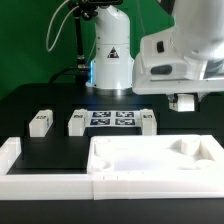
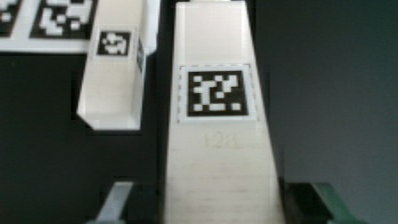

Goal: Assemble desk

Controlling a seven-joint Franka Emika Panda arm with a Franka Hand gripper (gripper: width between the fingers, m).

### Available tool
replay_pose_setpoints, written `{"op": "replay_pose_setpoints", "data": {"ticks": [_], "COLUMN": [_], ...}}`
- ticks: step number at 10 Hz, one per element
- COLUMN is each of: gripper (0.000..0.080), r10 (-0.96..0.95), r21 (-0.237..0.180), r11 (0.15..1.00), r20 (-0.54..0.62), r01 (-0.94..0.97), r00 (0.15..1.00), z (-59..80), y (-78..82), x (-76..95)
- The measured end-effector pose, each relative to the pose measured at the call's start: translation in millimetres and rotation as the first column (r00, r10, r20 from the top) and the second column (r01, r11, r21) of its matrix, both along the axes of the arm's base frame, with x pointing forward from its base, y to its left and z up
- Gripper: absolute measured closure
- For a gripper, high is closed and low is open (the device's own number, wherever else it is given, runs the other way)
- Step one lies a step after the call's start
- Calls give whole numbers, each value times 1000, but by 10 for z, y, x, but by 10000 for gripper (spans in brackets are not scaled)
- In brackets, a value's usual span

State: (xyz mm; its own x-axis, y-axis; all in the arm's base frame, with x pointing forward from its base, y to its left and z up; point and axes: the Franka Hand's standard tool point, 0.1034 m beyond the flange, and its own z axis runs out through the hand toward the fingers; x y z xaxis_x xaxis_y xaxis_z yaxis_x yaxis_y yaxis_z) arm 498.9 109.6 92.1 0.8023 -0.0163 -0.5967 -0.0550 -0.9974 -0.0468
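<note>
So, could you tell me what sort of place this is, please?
Most likely a robotics lab test bench: a Franka Panda arm mounted at a black table, a green backdrop behind, and a marker board of printed tags among tagged white leg blocks.

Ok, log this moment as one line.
pincer: straddling leg block, grip unclear | neighbour leg: lying beside | desk panel: flat on table

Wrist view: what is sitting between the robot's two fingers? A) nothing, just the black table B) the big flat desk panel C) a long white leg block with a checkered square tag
C: a white leg block with a black-and-white square tag on top runs straight between the two fingers of the gripper.
</note>
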Motion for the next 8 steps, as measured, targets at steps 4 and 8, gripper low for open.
{"op": "replay_pose_setpoints", "data": {"ticks": [4, 8], "gripper": [511, 511], "r10": [11, -9], "r21": [44, 36], "r11": [999, 999], "r20": [272, 514], "r01": [-24, -11], "r00": [962, 858], "z": [827, 745], "y": [-189, -168], "x": [631, 706]}}
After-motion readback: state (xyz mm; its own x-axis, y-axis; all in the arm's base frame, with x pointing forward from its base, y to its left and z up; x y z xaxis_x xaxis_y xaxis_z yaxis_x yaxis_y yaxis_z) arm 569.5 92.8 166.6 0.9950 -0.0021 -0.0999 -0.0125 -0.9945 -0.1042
